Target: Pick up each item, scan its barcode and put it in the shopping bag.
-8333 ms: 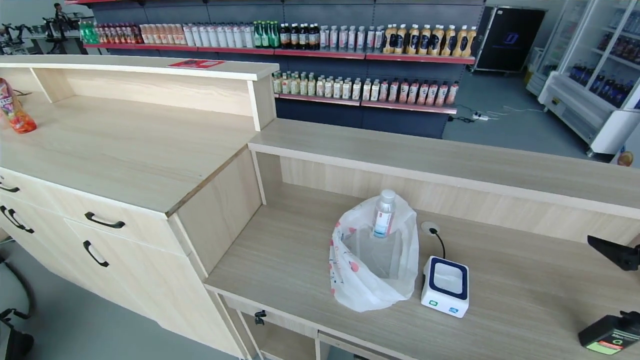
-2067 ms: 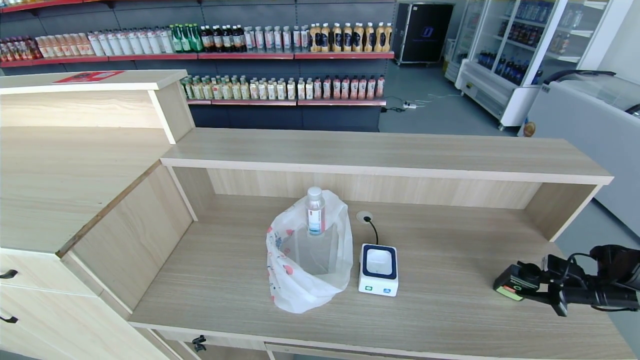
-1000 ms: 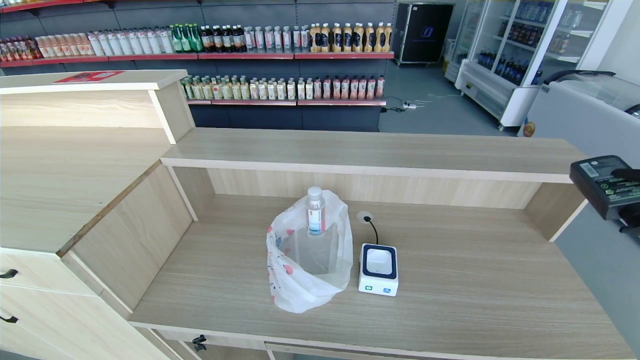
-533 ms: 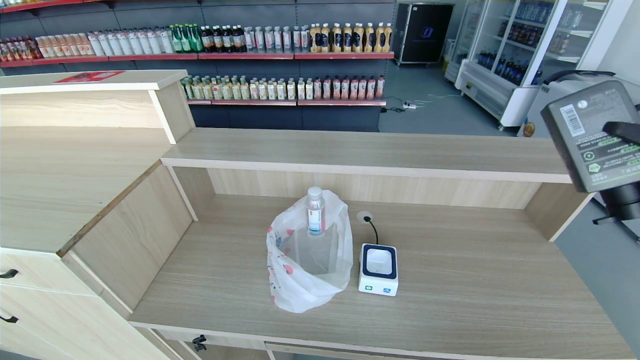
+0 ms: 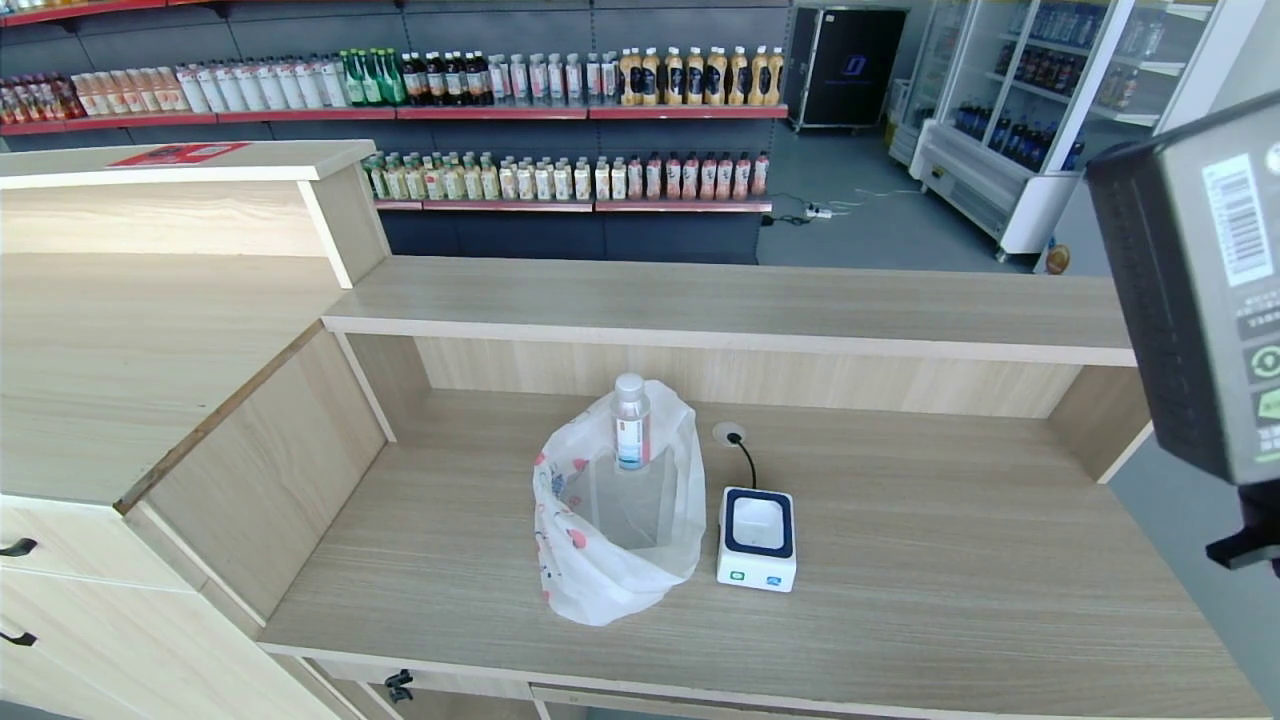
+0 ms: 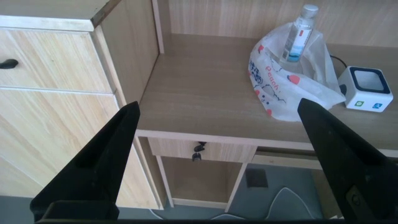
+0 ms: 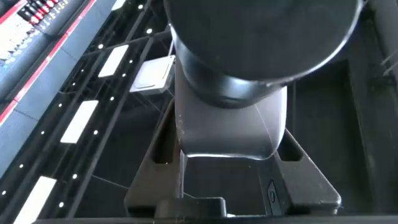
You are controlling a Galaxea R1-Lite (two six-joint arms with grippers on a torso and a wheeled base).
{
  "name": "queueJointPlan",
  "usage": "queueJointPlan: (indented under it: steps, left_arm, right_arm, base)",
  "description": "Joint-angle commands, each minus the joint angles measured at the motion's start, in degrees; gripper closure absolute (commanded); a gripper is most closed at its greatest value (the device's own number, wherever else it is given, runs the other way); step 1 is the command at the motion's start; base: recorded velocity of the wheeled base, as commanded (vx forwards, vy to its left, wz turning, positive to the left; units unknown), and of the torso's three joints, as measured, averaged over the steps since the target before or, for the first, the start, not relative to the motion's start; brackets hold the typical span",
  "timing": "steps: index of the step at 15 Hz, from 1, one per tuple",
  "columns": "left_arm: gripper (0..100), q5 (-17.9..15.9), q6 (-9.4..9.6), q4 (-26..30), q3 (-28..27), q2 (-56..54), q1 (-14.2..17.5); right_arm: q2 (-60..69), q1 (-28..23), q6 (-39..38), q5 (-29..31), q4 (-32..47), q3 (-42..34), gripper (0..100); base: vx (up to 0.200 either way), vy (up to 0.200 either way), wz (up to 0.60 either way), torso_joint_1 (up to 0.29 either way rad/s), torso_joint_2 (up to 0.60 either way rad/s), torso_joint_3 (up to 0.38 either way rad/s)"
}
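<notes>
Black, the item [image 5: 1190, 300] is clenched in the right gripper [image 7: 227, 180] and held high in the air, well to the right of the bag [image 5: 615, 530], with its barcode label [image 5: 1237, 218] turned toward the head camera. The left gripper [image 6: 217, 106] is seen released, fingers spread wide, in front of the bench [image 5: 950, 600] and to the left of the bag. A bottle [image 5: 630, 425] is stood upright inside the bag, and the scanner [image 5: 757, 538] is set just beside the bag on its right.
</notes>
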State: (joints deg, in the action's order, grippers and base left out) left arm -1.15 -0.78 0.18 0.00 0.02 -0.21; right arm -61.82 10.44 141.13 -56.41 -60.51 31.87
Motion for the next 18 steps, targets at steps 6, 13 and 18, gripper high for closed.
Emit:
queueJointPlan:
  steps: [6, 13, 18]
  left_arm:
    - [0, 0.0, -0.01, -0.01, 0.0, 0.06, 0.03]
    - [0, 0.0, -0.01, -0.01, 0.0, 0.06, 0.03]
    - [0, 0.0, -0.01, -0.01, 0.0, 0.06, 0.03]
  right_arm:
    - [1.96, 7.23, -2.79, 0.77, 0.22, -2.86, 100]
    - [7.85, 9.69, -3.85, 0.95, 6.99, -6.73, 100]
    - [10.84, 9.69, -1.65, 1.83, 15.51, -7.26, 100]
  base:
    - [0.0, 0.0, 0.0, 0.0, 0.0, 0.0]
    - [0.0, 0.0, 0.0, 0.0, 0.0, 0.0]
    - [0.0, 0.0, 0.0, 0.0, 0.0, 0.0]
